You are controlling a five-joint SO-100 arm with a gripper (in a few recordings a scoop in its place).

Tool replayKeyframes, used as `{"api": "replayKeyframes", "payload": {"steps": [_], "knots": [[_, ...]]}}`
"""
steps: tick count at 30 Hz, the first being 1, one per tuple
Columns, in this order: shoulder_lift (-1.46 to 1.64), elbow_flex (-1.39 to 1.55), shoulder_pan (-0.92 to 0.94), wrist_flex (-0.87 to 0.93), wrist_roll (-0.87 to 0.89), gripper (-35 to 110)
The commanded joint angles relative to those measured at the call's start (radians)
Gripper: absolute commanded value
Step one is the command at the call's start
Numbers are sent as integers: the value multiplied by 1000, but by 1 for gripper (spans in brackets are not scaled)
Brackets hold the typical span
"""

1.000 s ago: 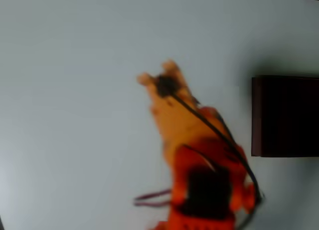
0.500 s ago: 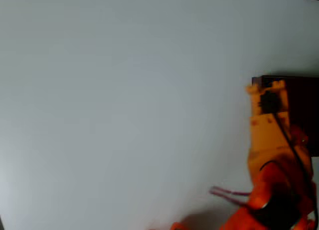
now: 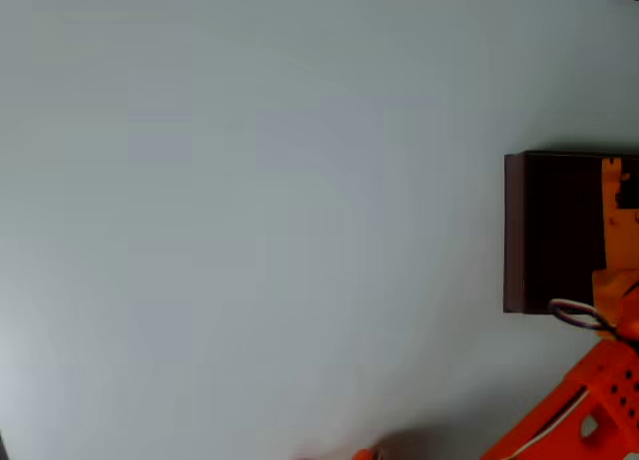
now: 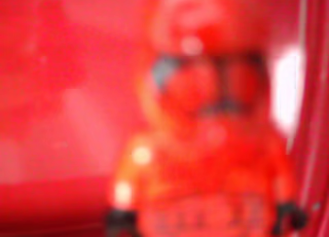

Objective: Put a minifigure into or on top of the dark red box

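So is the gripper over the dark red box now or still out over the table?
Over the box: in the overhead view the gripper sits above the dark red box at its right edge. Whether it's open, cannot tell.

Pale grey table (image 3: 250, 230) seen in overhead view. Box (image 3: 514, 230) set directly on it at right edge, dark inside, thin red-brown walls.

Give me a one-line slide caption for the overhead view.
Orange arm reaches over the dark red box at the right edge of a pale table.
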Motion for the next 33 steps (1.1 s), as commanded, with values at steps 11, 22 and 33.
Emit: {"api": "replayKeyframes", "payload": {"steps": [11, 22, 33], "knots": [[167, 193, -118, -41, -32, 18], [767, 601, -448, 80, -233, 11], [1206, 819, -930, 224, -390, 0]]}}
